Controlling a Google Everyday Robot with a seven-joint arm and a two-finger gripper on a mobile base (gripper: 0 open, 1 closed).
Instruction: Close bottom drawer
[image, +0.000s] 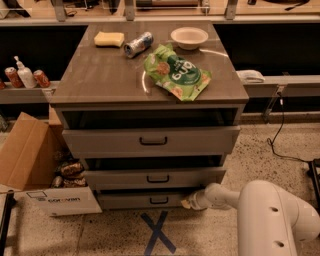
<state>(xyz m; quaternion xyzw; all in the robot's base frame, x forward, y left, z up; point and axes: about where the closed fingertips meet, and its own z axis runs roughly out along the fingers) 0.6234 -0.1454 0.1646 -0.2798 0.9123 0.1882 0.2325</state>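
Note:
The bottom drawer (145, 200) is the lowest of three grey-brown drawers in the cabinet, with a small black bar handle (159, 200). It stands out a little less than the middle drawer (155, 178) above it. My gripper (187, 202) is at the right end of the bottom drawer's front panel, touching it, with my white arm (260, 210) reaching in from the lower right.
The top drawer (150, 141) stands out furthest. On the cabinet top (100, 75) lie a green chip bag (177, 72), a can (138, 44), a yellow sponge (109, 39) and a white bowl (189, 37). A cardboard box (35, 165) stands left. A blue tape X (157, 232) marks the floor.

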